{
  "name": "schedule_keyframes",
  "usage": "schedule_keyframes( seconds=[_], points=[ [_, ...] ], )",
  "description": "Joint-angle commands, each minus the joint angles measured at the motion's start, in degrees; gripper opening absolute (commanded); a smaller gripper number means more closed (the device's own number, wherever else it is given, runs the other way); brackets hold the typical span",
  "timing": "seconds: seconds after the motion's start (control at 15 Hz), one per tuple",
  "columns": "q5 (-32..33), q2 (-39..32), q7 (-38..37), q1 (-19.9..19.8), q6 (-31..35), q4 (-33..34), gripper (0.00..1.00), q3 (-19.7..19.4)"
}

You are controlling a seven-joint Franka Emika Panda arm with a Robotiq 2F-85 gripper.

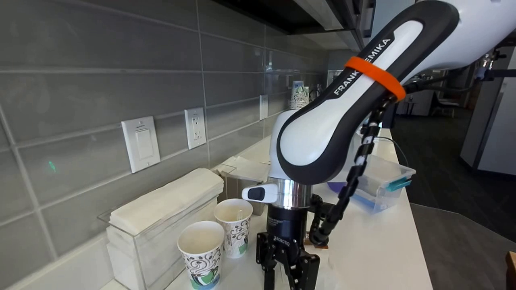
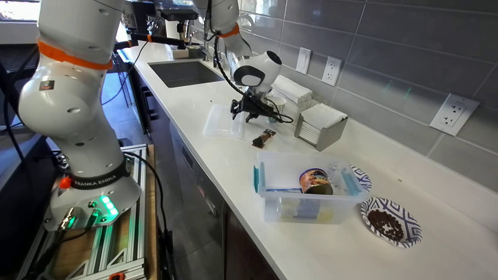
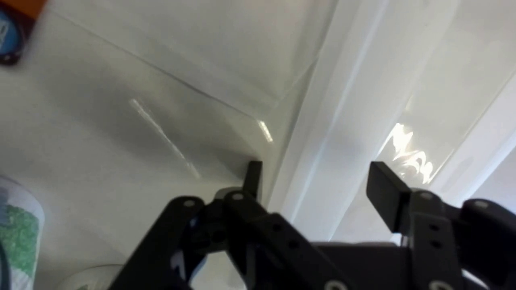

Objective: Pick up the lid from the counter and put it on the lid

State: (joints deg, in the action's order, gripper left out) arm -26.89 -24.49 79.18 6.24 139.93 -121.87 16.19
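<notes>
- Wrist view: the gripper [image 3: 314, 173] has its jaws well apart, with a raised edge of the clear plastic lid [image 3: 342, 117] running through the gap (can't tell if anything's touching).
- Same view, my take: this is the grasp step. Straddle that ridge evenly, close gently and lift level, because thin plastic probably bends.
- In an exterior view the lid lies on the white countertop [image 2: 323, 252], apart from the teal-latched storage box [image 2: 342, 198], which I'd guess is the real target. The can [image 2: 316, 181] inside might prop the lid up. A brown snack packet [image 2: 263, 138] sits roughly between, so I'd carry high.
- In an exterior view a swirl-print paper cup [image 1: 201, 257] and another paper cup [image 1: 237, 233] stand near the gripper, with stacked napkins [image 1: 167, 199] just beside them. Swing away from the cups, they'd tip easily imo.
</notes>
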Motion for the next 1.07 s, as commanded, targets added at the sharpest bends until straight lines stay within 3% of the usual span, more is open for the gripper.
schedule_keyframes(
  seconds=[0.0,0.07,0.13,0.4,0.53,1.0],
  points=[
    [1.91,-1.63,-0.17,-1.1,0.06,0.77,0.57,1.18],
    [2.28,-1.55,-0.35,-1.13,-0.16,0.82,0.43,1.09],
    [2.53,-1.47,-0.56,-1.18,-0.41,0.9,0.35,1.03],
    [3.37,-1.12,-1.24,-1.23,-0.94,0.58,0.22,0.81],
    [3.68,-0.87,-1.31,-1.25,-0.96,0.48,0.01,0.69],
    [3.2,0.95,-3.97,-1.44,-2.58,0.3,0.04,0.61]
  ],
)
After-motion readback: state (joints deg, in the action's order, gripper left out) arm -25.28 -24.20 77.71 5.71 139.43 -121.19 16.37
